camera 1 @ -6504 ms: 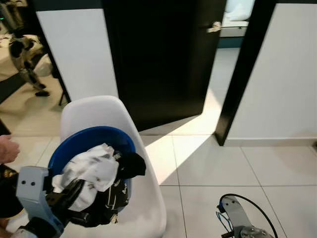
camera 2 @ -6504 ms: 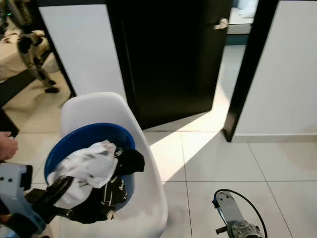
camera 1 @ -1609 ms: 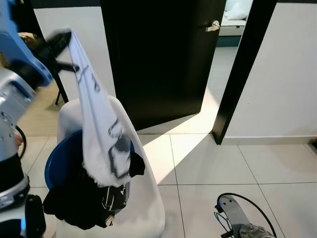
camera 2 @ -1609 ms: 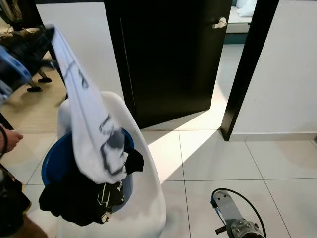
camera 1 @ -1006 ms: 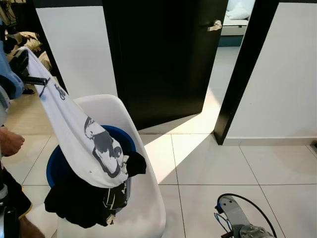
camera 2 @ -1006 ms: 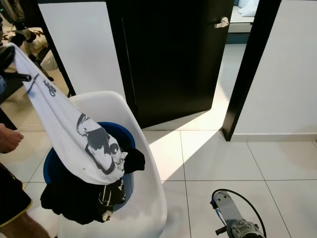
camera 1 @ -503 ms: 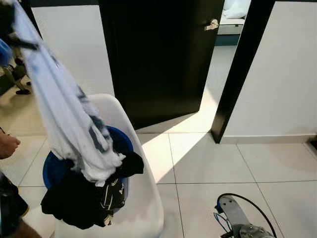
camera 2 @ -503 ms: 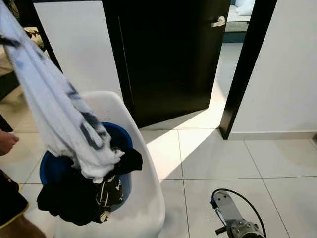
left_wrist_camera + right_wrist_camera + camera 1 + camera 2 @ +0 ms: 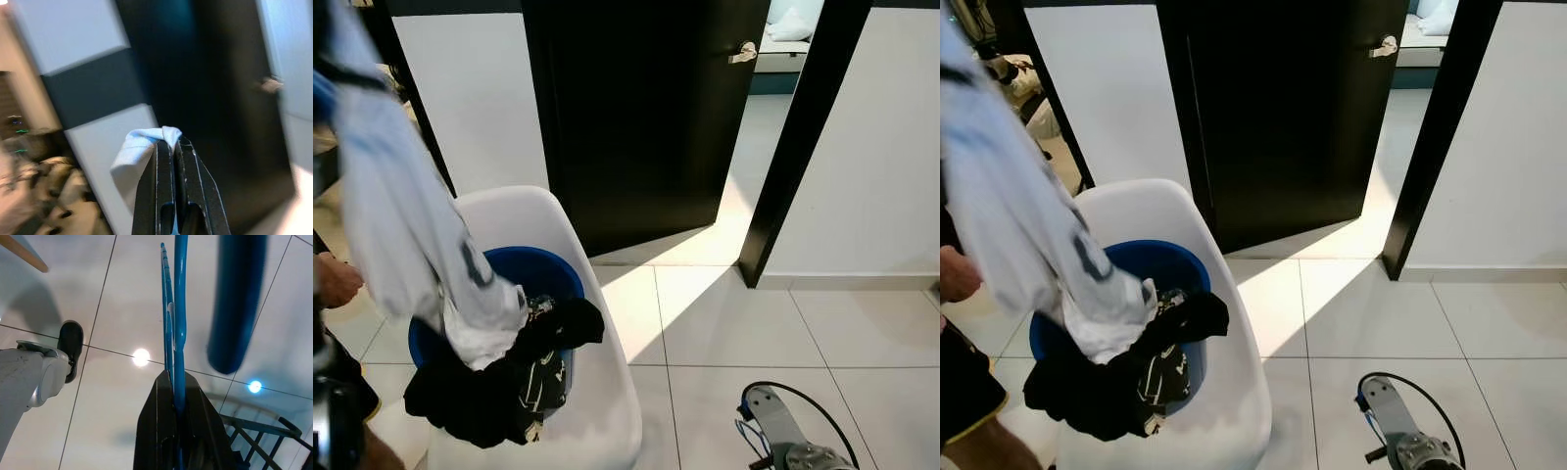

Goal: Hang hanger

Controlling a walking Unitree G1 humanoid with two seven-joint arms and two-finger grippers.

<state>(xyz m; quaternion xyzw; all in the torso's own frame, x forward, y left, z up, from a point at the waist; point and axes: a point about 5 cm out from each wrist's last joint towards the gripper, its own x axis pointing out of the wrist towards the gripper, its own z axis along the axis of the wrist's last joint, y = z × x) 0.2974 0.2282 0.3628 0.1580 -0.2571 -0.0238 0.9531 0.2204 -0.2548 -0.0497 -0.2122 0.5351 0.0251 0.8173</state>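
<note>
— While our left gripper (image 9: 168, 143) pinches the white shirt (image 9: 401, 235) high over the blue basin (image 9: 533, 269), its tail could drag the dark clothes (image 9: 499, 387) out.

— And our right gripper (image 9: 174, 382), clamped on the blue hanger (image 9: 178, 313) down low, may snag the floor.

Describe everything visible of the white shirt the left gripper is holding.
The white shirt is soft fabric with a dark print partly showing near its lower end. The left gripper is shut on a bunched fold at its top, holding it raised at the robot's left. It hangs stretched and blurred, its crumpled lower end resting in the blue basin on the white chair, touching the black clothes there.
</note>
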